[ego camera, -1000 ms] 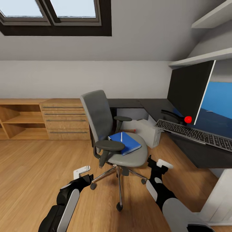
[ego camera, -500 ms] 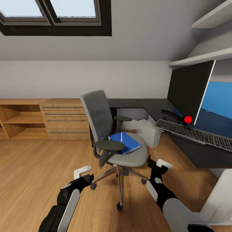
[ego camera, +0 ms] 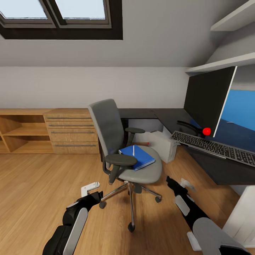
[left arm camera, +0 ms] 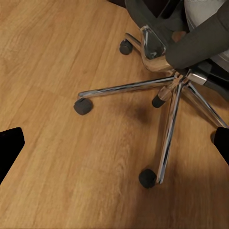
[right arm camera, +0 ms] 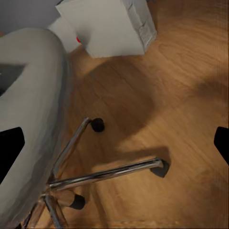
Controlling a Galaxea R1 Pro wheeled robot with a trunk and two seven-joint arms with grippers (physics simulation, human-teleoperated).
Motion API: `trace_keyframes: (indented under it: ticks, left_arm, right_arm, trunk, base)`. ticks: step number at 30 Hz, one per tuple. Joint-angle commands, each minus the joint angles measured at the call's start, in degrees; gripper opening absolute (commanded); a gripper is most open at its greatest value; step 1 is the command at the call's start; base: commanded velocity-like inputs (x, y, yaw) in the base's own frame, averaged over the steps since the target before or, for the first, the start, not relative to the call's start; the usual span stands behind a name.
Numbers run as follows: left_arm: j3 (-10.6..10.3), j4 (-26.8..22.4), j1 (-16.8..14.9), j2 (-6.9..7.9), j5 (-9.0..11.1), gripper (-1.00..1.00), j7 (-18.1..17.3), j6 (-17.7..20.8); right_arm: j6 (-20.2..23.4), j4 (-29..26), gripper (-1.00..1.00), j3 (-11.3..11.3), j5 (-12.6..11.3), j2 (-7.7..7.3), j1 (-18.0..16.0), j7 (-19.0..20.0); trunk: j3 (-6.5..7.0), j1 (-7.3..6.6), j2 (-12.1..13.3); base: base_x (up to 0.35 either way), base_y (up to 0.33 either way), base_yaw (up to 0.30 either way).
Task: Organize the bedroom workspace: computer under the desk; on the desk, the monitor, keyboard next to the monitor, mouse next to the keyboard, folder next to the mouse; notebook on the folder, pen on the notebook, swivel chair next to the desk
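blue folder (ego camera: 138, 157), grey swivel chair (ego camera: 117, 138)

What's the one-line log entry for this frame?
phase: approach | folder + pen on chair | keyboard, monitor on desk | left gripper open, low | right gripper open, low

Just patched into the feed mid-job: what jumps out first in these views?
The grey upholstered swivel chair stands mid-floor with the bright blue folder and a thin white pen lying on its seat. To the right, the wide black monitor and the silver-grey keyboard sit on the glossy black desk.
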Motion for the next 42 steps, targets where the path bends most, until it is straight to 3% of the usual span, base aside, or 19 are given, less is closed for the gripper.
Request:
trace_keyframes:
  ticks: [1,2,6,16,20,24,28,37,42]
  left_arm:
    - [-0.06,-0.06,-0.04,0.00,0.60,1.00,0.56,0.10]
    - [-0.08,-0.06,-0.04,0.00,0.60,1.00,0.56,0.10]
    - [-0.06,-0.06,-0.04,0.01,0.60,1.00,0.57,0.10]
    - [0.25,-0.06,-0.04,0.11,0.60,1.00,0.54,0.09]
    - [4.66,-0.04,-0.04,0.45,0.77,1.00,0.52,0.13]
    - [6.02,-0.09,-0.04,0.54,0.88,1.00,0.51,0.30]
    - [6.67,-0.14,-0.04,0.59,2.90,1.00,0.49,0.51]
    - [7.27,-1.60,-0.04,2.05,8.14,1.00,0.48,0.71]
    - [7.32,-1.71,-0.04,2.38,8.76,1.00,0.48,0.72]
  right_arm:
    - [0.95,-0.03,1.00,0.15,-2.33,-0.41,-0.03,0.35]
    - [5.14,-0.15,1.00,0.16,-8.71,-1.81,-0.03,2.38]
    - [7.03,-0.25,1.00,0.15,-12.06,-2.56,0.03,4.77]
    - [7.39,-0.39,1.00,-0.24,-13.31,-2.53,-0.03,4.54]
    - [7.34,-0.32,1.00,-2.32,-17.15,-2.42,-0.03,4.56]
    - [7.33,-0.31,1.00,-2.97,-19.83,-2.46,-0.03,4.56]
    - [7.33,-0.28,1.00,-3.26,-22.85,-2.54,-0.03,4.55]
    - [7.45,-0.11,1.00,-3.34,-23.60,-2.44,-0.03,4.35]
    - [7.63,0.02,1.00,-3.37,-25.08,-2.54,-0.03,3.68]
  trunk:
    - [-0.06,-0.01,-0.03]
    - [-0.06,-0.01,-0.03]
    - [-0.06,-0.01,-0.03]
    - [-0.06,-0.01,-0.03]
    - [-0.06,-0.01,-0.03]
    - [-0.06,-0.01,-0.03]
    - [-0.06,-0.01,-0.03]
    - [-0.06,-0.01,-0.03]
    - [-0.06,-0.01,-0.03]
  base:
    - [0.000,0.000,0.000]
    - [0.000,0.000,0.000]
    - [0.000,0.000,0.000]
    - [0.167,0.044,0.000]
    - [0.140,0.027,0.000]
    - [0.032,0.006,0.000]
    - [0.006,0.001,0.000]
    - [0.131,0.000,0.000]
    - [0.289,0.000,0.000]
